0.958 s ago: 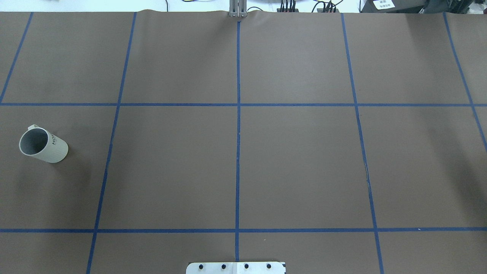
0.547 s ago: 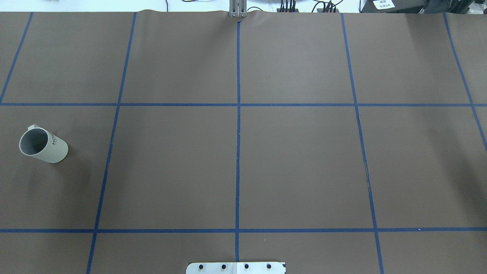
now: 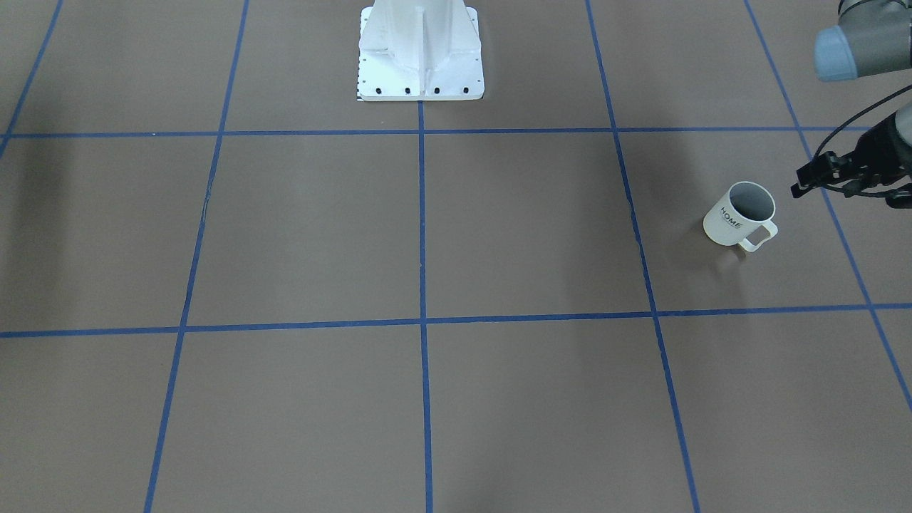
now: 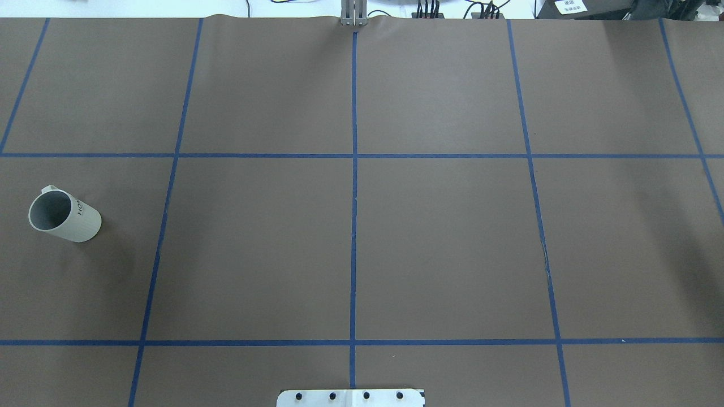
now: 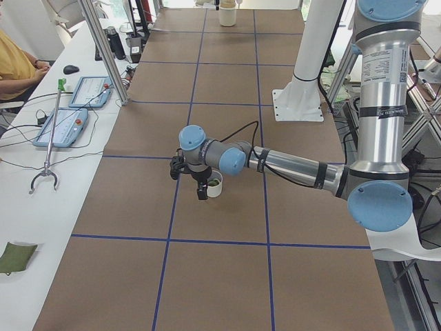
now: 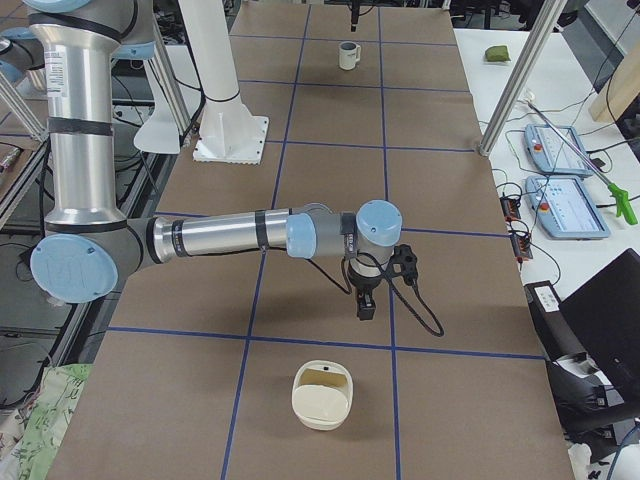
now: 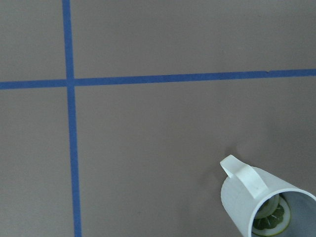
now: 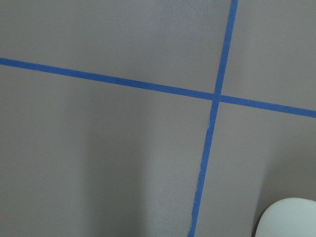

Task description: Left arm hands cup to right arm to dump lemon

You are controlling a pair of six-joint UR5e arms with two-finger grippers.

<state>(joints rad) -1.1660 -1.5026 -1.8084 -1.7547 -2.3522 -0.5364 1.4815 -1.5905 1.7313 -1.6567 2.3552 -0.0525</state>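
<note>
The off-white "HOME" cup [image 4: 63, 216] stands upright at the table's left side, handle toward the far side; it also shows in the front view [image 3: 739, 214]. The lemon [image 7: 272, 220] lies inside it on the bottom. My left arm's black bracket and cable [image 3: 853, 169] hang just beside the cup, apart from it. In the left side view the left gripper [image 5: 200, 189] points down close to the cup [image 5: 215, 185]; I cannot tell if it is open. The right gripper [image 6: 365, 301] points down over bare table at the other end; its state is unclear.
A cream, bowl-like container [image 6: 322, 396] sits on the table near the right gripper; its edge shows in the right wrist view [image 8: 291, 219]. The white robot base [image 3: 420, 53] stands at the table's middle edge. Blue tape lines grid the brown table.
</note>
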